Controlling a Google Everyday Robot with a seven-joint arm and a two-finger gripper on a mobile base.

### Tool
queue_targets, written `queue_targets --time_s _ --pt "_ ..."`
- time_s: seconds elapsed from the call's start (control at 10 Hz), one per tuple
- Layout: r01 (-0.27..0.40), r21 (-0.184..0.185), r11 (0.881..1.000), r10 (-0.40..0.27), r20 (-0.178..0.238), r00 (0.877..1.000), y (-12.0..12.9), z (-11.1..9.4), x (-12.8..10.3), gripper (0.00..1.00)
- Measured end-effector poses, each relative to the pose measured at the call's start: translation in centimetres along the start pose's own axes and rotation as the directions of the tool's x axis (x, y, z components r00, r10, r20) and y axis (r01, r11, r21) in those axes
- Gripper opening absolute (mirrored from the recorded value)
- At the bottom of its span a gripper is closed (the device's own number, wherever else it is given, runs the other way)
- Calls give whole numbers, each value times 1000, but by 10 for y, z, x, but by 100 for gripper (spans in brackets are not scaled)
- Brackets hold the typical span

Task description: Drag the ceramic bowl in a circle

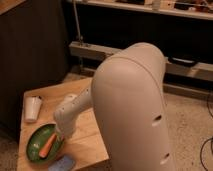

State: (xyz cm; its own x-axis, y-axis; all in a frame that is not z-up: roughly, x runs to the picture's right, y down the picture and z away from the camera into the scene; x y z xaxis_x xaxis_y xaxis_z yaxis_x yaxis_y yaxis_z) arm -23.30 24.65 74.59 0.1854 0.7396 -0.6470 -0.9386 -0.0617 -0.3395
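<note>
Green glazed ceramic bowl point(35, 146): gripper point(61, 135) at its arm-side rim, fingers closed, apparently pinching the rim to drag it.

Arm point(75, 107) stretched out toward 8 o'clock.
Gripper point(61, 135) at its low end, pointing down, fingers closed.

The wooden table point(87, 142) bears a white cup point(32, 107), the ceramic bowl point(36, 145) in front of it, and a blue sponge point(62, 163) just beside that. Closed jaws sit at the bowl's rim, low over the table.
</note>
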Motion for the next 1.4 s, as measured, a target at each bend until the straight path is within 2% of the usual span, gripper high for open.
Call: queue_targets --time_s 0.2,0.4,0.6,0.9,1.1,1.2,1.4 --pt "-11 -1 1000 11 5 1000 3 -2 -27 0" --pt "-32 -9 999 32 19 999 -4 -12 -70 0" --pt "-69 -22 997 70 35 997 -24 -25 -125 0" --pt "-140 -26 990 141 45 989 -58 -36 -185 0" --pt "-221 -39 975 222 50 974 -98 -43 -218 0" --pt "-261 -51 964 263 52 963 -120 -47 -226 0" --pt "-325 -82 942 329 46 943 -174 -59 -216 0"
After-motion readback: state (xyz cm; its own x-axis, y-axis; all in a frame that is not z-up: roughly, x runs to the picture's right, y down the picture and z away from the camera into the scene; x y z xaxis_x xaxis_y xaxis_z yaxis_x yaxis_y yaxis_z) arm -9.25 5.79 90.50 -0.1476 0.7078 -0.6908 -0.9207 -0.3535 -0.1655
